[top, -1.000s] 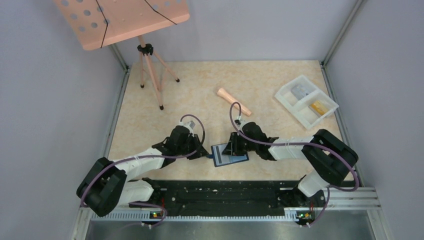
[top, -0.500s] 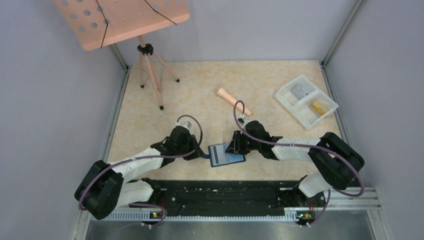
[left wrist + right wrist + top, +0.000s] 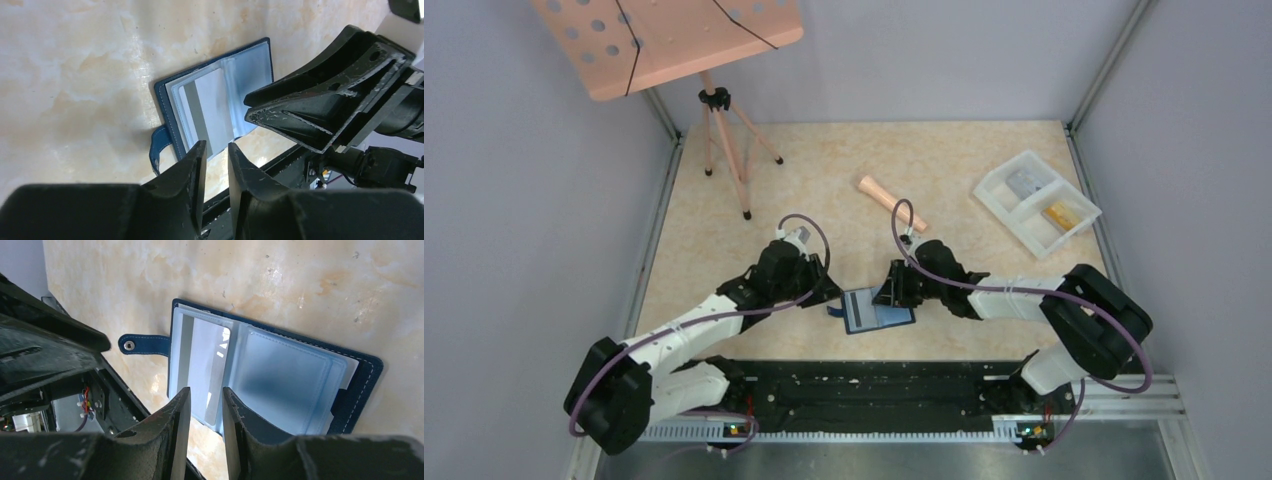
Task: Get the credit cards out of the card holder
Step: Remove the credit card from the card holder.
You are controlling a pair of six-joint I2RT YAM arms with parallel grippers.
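Lying open between left gripper [image 3: 216, 147] and right gripper [image 3: 206, 390], card holder [image 3: 879, 310]

No word, brand or number can be read anywhere. The pale grey card [image 3: 200, 365] in the card holder [image 3: 362, 371] carries a few small bright white marks near one corner, too blurred to make out as letters or digits.

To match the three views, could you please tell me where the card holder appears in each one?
Top external: card holder, low centre.
Left wrist: middle of the picture.
Right wrist: middle, reaching towards the right edge.
Shared landmark: its closing tab.
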